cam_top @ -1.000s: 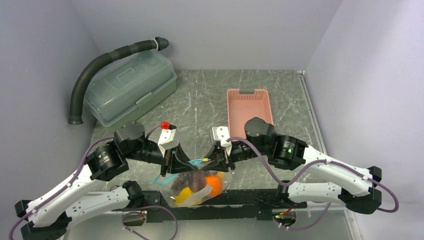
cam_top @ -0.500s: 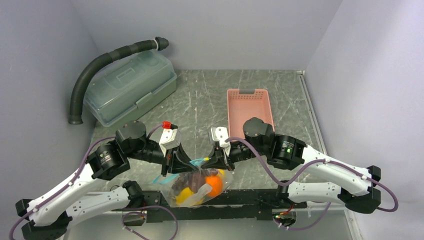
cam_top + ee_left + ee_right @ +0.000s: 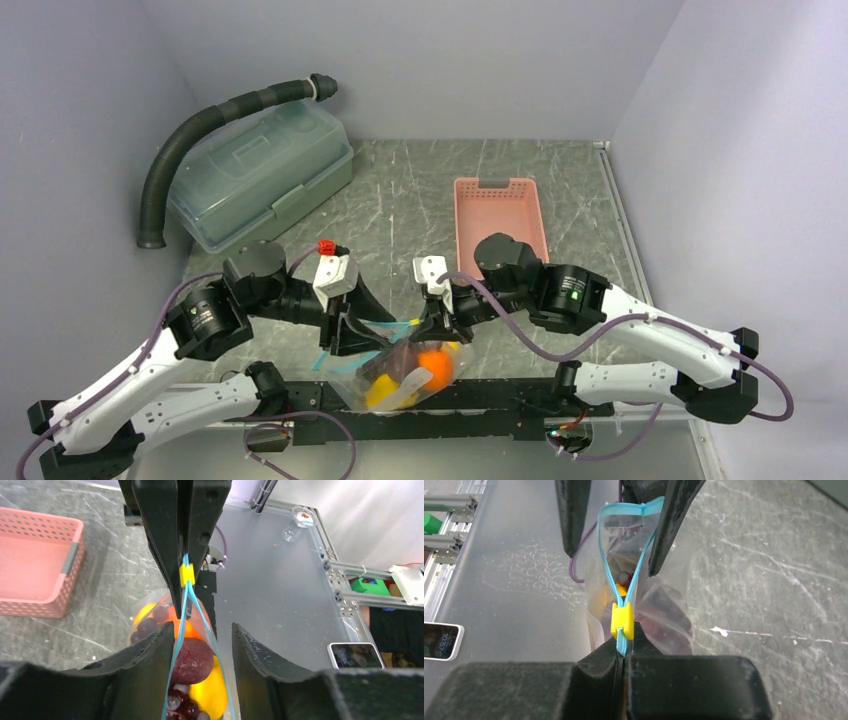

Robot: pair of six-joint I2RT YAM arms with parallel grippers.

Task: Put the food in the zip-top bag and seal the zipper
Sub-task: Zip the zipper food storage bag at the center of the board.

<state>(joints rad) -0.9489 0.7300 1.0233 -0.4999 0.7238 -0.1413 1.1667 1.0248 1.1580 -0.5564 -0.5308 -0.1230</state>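
Sealing is underway: the right gripper [image 3: 624, 655] is clamping its jaws on the zipper [image 3: 624, 508] at the bag's [image 3: 392, 378] three o'clock end. The left gripper [image 3: 202, 645] is holding its jaws apart astride it, probably needing to clamp next.

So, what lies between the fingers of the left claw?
The zipper, its two teal strips apart, with food beneath; the left wrist view shows it.
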